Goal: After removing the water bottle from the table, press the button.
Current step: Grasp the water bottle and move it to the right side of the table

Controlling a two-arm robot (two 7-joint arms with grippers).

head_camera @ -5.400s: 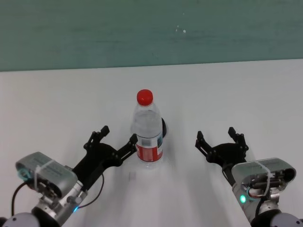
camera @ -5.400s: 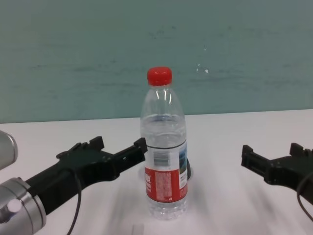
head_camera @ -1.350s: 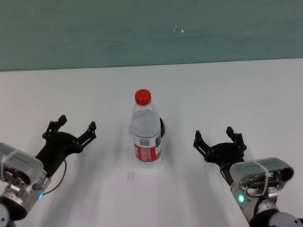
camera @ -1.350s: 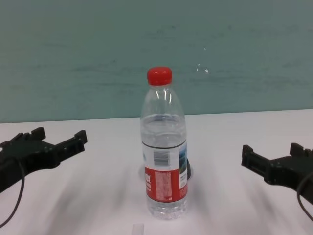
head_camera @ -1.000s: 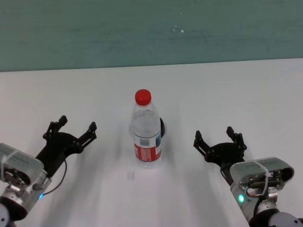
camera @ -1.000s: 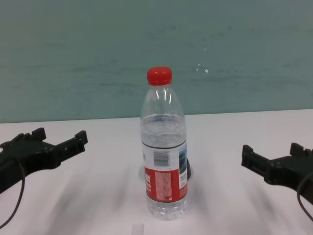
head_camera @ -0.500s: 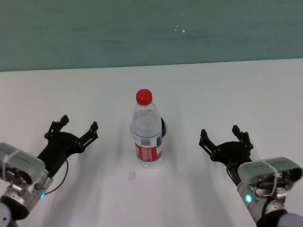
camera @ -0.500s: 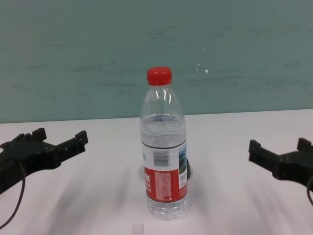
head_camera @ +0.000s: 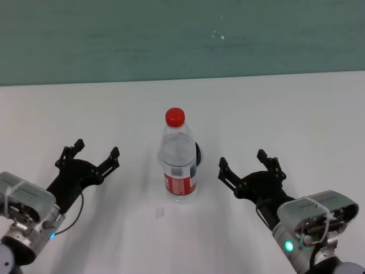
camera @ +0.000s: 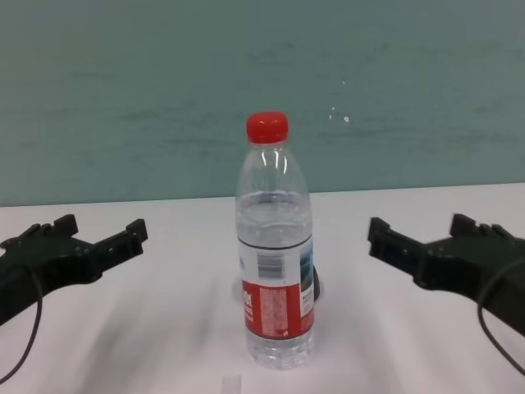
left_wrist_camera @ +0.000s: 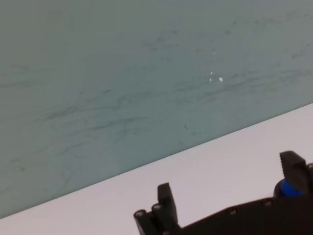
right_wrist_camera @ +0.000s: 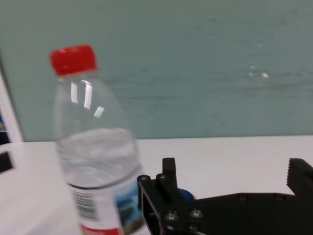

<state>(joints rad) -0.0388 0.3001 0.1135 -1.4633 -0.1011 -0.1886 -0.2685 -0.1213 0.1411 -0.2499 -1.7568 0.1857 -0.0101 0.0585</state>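
The water bottle (head_camera: 178,160), clear with a red cap and a red-and-white label, stands upright mid-table (head_camera: 268,108); it also shows in the chest view (camera: 275,254) and the right wrist view (right_wrist_camera: 95,147). Only a black sliver of the button (head_camera: 198,153) shows behind the bottle; its blue top is hidden. My right gripper (head_camera: 242,158) is open just right of the bottle, not touching it, and shows in the chest view (camera: 418,223) and its own wrist view (right_wrist_camera: 234,171). My left gripper (head_camera: 97,147) is open and empty, well left of the bottle (camera: 100,224) (left_wrist_camera: 228,180).
A teal wall (head_camera: 182,40) runs along the table's far edge. A small pale square mark (head_camera: 161,213) lies on the table just in front of the bottle.
My right gripper has moved left, toward the bottle, in the last half second. My left gripper, close beside the bottle 5.4 s ago, has drawn back left and now stays still.
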